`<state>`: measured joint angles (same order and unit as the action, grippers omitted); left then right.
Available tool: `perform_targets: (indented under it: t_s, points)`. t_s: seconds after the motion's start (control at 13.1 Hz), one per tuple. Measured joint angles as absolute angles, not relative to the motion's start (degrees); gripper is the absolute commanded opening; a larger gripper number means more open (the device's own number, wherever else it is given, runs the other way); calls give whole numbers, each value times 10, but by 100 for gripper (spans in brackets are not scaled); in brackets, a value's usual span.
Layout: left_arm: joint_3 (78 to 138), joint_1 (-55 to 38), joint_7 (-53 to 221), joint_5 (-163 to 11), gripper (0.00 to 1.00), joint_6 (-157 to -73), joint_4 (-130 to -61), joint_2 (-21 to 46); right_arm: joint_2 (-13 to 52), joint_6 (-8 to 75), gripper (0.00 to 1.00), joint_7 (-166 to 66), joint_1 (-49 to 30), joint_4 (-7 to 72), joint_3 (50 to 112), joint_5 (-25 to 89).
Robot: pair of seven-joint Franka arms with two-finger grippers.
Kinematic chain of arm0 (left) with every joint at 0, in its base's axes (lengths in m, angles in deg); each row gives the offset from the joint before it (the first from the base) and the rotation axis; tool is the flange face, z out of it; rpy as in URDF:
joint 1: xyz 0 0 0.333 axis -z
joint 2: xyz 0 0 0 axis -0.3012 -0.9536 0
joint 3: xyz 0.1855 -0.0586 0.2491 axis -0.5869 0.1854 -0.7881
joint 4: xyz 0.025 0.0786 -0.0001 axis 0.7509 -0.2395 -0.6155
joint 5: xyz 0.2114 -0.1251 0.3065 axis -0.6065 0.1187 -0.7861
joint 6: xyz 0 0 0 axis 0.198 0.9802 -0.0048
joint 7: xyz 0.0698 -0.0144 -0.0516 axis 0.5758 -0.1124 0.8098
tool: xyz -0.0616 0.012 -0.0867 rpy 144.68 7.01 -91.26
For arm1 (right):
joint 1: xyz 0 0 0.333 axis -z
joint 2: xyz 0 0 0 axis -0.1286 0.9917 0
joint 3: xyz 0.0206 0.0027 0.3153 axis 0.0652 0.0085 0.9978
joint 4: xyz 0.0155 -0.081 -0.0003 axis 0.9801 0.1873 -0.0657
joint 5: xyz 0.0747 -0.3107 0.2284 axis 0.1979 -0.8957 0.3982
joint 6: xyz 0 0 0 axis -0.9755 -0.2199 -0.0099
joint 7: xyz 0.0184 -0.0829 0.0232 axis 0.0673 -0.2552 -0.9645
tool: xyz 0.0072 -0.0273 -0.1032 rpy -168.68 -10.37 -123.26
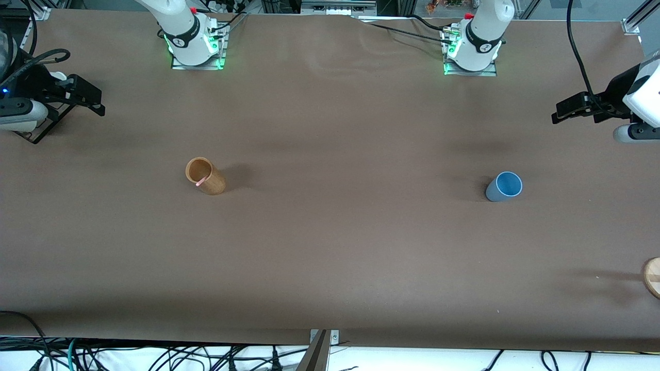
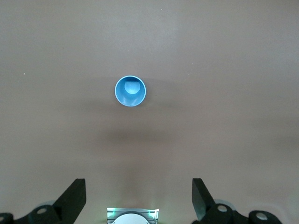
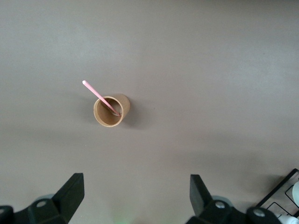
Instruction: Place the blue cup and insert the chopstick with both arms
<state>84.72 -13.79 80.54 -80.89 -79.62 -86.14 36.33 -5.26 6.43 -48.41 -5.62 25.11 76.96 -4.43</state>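
Nothing of the task looks begun: the brown paper-covered table (image 1: 330,247) is carrying both task things untouched. The two white jointed arms are waiting high at the table's ends, the left gripper (image 2: 138,198) hanging spread and empty over the small light-blue handleless cup (image 1: 504,186), the right gripper (image 3: 137,196) hanging spread and empty over the brown wooden cup (image 1: 205,175). The blue cup is standing upright at about three o'clock from the table's middle; the wooden cup, at nine o'clock, is holding the thin pink chopstick (image 3: 100,97), leaning out over its rim. A pale wooden round (image 1: 653,276) is sitting at the table's edge, well clear; nothing is blocking either reach.
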Motion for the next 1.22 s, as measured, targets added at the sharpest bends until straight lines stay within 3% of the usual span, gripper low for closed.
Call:
perform_targets:
  t_s: [0.84,1.22]
  points:
    - [845,-138,805,-809,100,-796,-861,361,-48,46,100,-484,-56,255,769,-44]
    - [844,-138,805,-809,100,-796,-861,359,-40,77,100,-484,-56,301,770,-42]
